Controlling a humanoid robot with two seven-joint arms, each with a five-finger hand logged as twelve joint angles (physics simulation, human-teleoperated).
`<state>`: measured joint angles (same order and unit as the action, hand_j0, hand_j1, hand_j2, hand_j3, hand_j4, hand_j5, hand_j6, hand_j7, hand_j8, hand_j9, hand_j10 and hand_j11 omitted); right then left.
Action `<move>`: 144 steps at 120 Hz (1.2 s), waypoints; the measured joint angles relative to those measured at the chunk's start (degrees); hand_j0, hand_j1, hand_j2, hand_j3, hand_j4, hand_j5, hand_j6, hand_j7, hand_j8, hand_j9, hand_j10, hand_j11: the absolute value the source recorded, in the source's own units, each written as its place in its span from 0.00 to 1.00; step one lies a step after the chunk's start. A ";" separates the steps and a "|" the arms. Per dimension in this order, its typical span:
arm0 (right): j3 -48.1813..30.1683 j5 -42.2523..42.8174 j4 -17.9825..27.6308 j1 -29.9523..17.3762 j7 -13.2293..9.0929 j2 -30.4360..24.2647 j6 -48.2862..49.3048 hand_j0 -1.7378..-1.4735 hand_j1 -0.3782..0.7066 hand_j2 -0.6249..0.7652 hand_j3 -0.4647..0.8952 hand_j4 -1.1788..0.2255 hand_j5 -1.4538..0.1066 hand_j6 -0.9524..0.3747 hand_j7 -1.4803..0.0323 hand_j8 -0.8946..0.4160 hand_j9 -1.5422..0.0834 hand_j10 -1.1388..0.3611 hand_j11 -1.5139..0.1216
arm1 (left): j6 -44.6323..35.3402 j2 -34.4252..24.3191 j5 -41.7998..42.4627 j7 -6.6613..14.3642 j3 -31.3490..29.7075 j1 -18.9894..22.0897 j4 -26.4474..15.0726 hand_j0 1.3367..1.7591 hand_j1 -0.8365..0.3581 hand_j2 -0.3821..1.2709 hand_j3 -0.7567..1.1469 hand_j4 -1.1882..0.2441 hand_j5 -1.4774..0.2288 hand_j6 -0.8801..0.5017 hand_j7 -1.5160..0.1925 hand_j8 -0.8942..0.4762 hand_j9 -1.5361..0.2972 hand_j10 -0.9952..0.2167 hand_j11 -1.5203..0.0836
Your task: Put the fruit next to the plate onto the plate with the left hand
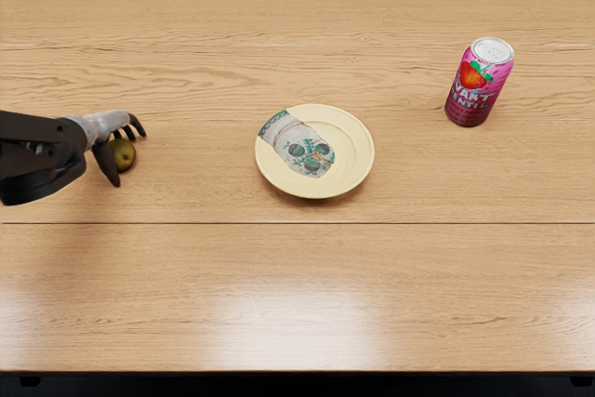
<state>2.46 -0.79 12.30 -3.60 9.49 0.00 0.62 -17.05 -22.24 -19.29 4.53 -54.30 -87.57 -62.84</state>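
Simulated dining setting, wooden table (297, 276), plate (359, 135), soda can (478, 83)

Your left hand (113, 132) covers part of the fruit (125, 155) near the table's (297, 304) left edge. You can't tell contact or fruit kind. Left arm (37, 151) cut by picture edge, table sides too. Can (478, 82) lettering only partly legible, plate (358, 151) motif too small.

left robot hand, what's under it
A small yellow-green fruit lies on the table beneath the left robot hand. The hand covers its upper left side, so contact cannot be seen.
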 joint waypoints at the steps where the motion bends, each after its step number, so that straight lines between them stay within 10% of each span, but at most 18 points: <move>1: 0.00 0.00 0.00 0.00 0.00 0.00 0.00 0.30 0.04 0.45 0.34 0.83 0.92 0.71 0.97 0.68 0.94 0.75 0.92 | 0.00 0.00 0.00 0.00 0.00 -0.02 0.00 0.76 0.66 0.29 0.39 0.59 0.61 0.39 0.62 0.41 0.60 0.54 0.68; 114: 0.00 0.00 0.00 0.00 0.00 0.00 0.00 0.30 0.04 0.45 0.34 0.83 0.92 0.71 0.97 0.68 0.94 0.75 0.92 | 0.64 -1.28 0.58 -0.16 -0.18 -0.79 -1.66 0.76 0.57 0.28 0.40 0.53 0.55 0.41 0.59 0.41 0.56 0.54 0.61; 144: 0.00 0.00 0.00 0.00 0.00 0.00 0.00 0.30 0.04 0.45 0.34 0.83 0.92 0.71 0.97 0.68 0.94 0.75 0.92 | 12.92 -4.30 2.46 -0.21 -0.39 -4.32 -3.92 0.75 0.48 0.44 0.40 0.39 0.33 0.29 0.35 0.30 0.33 0.41 0.35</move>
<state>2.46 -0.79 12.30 -3.60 9.49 0.00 0.62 -4.13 -26.53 -16.83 4.32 -54.69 -91.89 -66.76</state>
